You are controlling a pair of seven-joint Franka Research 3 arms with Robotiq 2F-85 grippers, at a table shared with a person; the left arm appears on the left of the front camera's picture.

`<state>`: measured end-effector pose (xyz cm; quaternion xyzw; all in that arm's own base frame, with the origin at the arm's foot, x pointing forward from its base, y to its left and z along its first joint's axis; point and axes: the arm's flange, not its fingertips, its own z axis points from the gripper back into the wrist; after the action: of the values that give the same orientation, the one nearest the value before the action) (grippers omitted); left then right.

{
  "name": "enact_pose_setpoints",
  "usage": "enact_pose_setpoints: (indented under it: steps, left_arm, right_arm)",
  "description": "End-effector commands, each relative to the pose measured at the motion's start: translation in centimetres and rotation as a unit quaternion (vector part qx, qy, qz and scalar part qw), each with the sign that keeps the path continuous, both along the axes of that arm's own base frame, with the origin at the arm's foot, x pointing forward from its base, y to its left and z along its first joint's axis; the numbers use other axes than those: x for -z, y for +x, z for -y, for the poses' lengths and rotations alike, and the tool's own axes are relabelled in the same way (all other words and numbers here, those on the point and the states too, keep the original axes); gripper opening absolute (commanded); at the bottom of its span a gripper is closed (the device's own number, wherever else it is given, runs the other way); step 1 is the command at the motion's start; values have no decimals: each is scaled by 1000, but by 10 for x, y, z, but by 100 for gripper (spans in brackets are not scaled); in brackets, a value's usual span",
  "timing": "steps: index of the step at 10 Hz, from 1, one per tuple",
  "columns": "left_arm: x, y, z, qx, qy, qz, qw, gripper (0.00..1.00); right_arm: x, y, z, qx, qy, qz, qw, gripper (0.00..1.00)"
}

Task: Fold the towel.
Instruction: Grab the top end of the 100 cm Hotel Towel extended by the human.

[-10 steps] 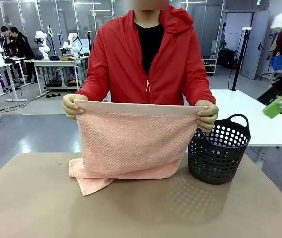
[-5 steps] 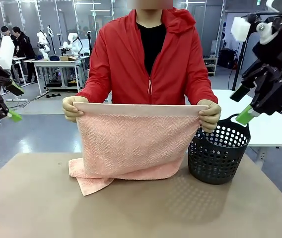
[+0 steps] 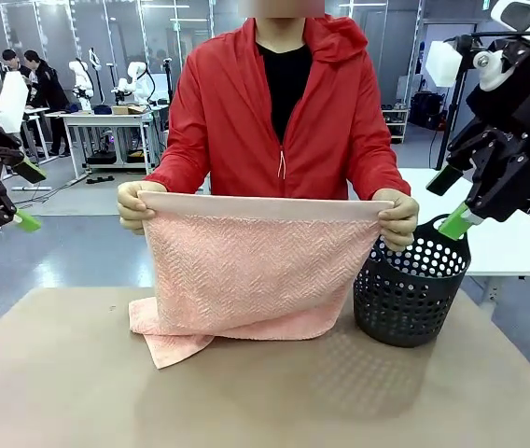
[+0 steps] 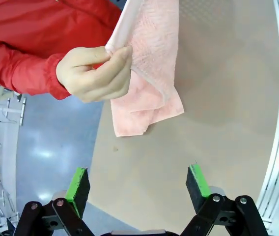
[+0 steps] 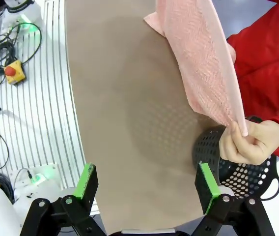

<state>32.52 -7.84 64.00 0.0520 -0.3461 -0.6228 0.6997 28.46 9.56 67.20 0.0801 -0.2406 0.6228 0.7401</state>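
Towel (image 3: 256, 271) held upright by its hem in the person's hands (image 3: 134, 203), lower edge bunched on the surface (image 3: 265, 401) beside the basket (image 3: 405, 299). Left gripper (image 4: 137, 183) and right gripper (image 5: 145, 178) hang clear of it, fingers wide apart

Red-jacketed person (image 3: 237, 121) holds a salmon-pink terry towel (image 3: 256, 271) by its hem (image 3: 260, 205), lower end on a brown table (image 3: 60, 392), beside a dark perforated plastic basket (image 3: 405, 299).

You see the towel (image 3: 251, 266) hanging just left of the basket (image 3: 405, 303), bottom on the table (image 3: 60, 392); 1 hand (image 3: 397, 220) seemingly above the basket's rim.
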Motion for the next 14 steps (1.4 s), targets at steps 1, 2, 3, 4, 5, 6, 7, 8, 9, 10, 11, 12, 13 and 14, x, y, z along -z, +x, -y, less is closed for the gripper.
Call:
enact_pose_setpoints:
  steps: [1,2,3,4,5,6,7,8,9,10,11,12,13,14]
  left_arm:
    - [0,0,-1,-3,-3,0,1000,100]
    - [-25,-13,22,28,-8,-4,1000,100]
    - [-41,-12,47,32,22,-17,999,100]
    - [-49,-7,64,12,53,-21,998,100]
    - [-56,-4,79,17,65,-29,997,100]
    - [-61,2,99,13,83,-36,996,100]
    - [-64,8,128,6,106,-43,993,100]
    - [-64,13,155,3,140,-27,990,100]
    - [-65,22,172,-7,151,-23,988,100]
    - [-63,32,184,-13,164,-15,986,100]
    - [-59,45,193,0,174,-25,984,100]
    - [-56,55,202,2,181,-28,983,100]
    - [-53,66,208,7,179,-36,983,100]
    - [-47,76,215,26,182,-64,981,100]
  right_arm:
    - [0,0,-1,2,-1,0,1000,100]
    - [-11,7,-13,-21,-42,25,999,100]
    - [-18,19,-28,-43,-83,39,995,100]
    - [-19,29,-36,-39,-123,51,990,100]
    - [-22,36,-39,-49,-133,58,988,100]
    - [-25,45,-44,-65,-125,56,988,100]
    - [-25,55,-53,-72,-128,56,988,100]
    - [-21,63,-64,-75,-136,53,986,100]
    - [-17,72,-73,-76,-140,51,986,100]
    - [-12,84,-79,-69,-136,50,987,100]
    - [-5,97,-85,-61,-137,52,987,100]
    - [-1,106,-90,-54,-139,58,987,100]
    - [4,114,-96,-55,-145,60,986,100]
    - [8,121,-101,-54,-146,60,986,100]
